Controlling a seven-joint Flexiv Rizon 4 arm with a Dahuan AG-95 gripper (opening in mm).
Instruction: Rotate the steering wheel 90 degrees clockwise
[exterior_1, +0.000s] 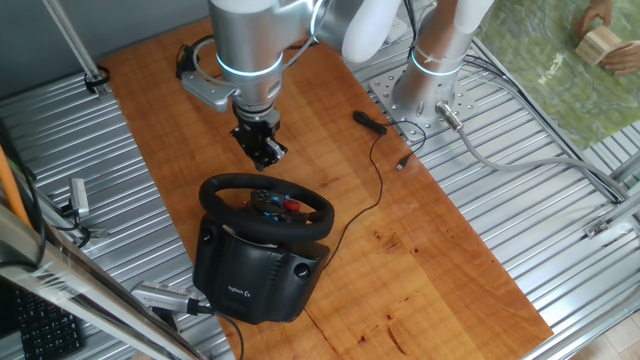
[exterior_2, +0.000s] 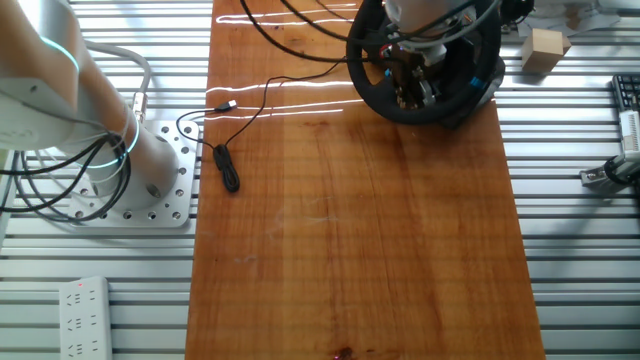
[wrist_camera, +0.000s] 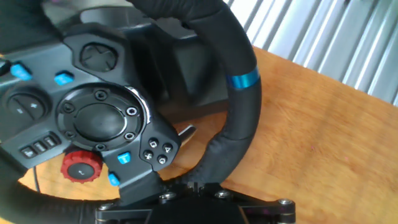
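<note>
The steering wheel (exterior_1: 262, 184) is a black rim with red and blue hub buttons, tilted on its boxy black base (exterior_1: 255, 268) at the near end of the wooden table (exterior_1: 440, 250). My gripper (exterior_1: 264, 152) hangs just beyond the wheel's far rim, fingers together and holding nothing. In the hand view the rim (wrist_camera: 239, 118) curves down from the blue strip (wrist_camera: 242, 79) to my gripper (wrist_camera: 196, 184), whose shut tips hang just clear of it. The red knob (wrist_camera: 81, 167) shows lower left on the hub. In the other fixed view the arm covers part of the wheel (exterior_2: 480, 88).
A black cable with a plug (exterior_1: 370, 122) trails across the table behind the wheel, also seen as a plug (exterior_2: 228, 166) near the arm's mounting plate (exterior_2: 150, 200). A wooden block (exterior_2: 545, 50) sits off the table. Ribbed metal decking (exterior_1: 560, 200) surrounds the board.
</note>
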